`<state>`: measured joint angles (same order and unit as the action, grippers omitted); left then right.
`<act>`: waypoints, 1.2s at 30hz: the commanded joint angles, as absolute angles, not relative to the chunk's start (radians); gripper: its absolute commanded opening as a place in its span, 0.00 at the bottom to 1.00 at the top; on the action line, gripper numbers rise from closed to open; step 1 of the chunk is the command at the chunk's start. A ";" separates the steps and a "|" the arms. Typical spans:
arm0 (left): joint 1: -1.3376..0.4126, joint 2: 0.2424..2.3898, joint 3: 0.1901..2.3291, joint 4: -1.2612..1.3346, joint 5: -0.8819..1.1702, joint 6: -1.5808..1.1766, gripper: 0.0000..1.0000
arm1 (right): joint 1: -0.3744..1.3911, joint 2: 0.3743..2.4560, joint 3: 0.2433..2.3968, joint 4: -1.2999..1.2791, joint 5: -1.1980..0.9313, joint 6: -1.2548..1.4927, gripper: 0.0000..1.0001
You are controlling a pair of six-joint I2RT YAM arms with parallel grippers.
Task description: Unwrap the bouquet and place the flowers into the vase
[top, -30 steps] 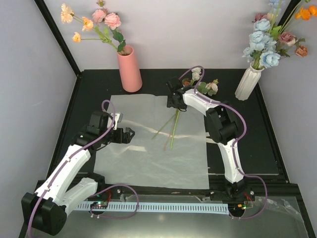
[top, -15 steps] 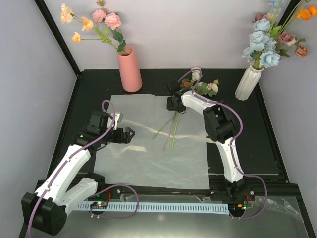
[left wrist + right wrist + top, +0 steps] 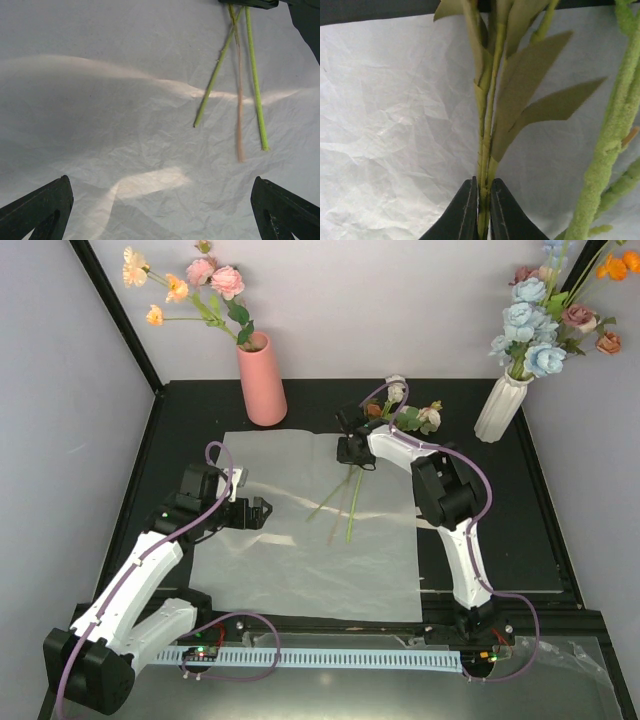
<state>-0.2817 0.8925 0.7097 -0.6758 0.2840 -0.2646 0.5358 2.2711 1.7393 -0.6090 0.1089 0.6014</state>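
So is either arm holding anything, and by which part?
The right arm's fingers pinch a thin green flower stem, just below its leaves. The left arm's fingers are open, holding nothing.

paper sheet [image 3: 300, 550] lying crinkled and matt, pink vase [image 3: 262, 380] looking smooth and matt, flower stems [image 3: 600, 170] showing a fuzzy coat, leaves [image 3: 535, 105] looking like dull cloth, black table [image 3: 190, 430] looking matt
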 commanded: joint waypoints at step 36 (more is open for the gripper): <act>-0.278 0.625 0.717 -0.332 0.378 -0.453 0.99 | 0.633 1.370 1.041 0.117 -0.461 0.247 0.02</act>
<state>-0.2810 0.6636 0.7132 -0.5266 0.2173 -0.3840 0.5861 1.4326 1.0794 0.0078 -0.4343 0.3092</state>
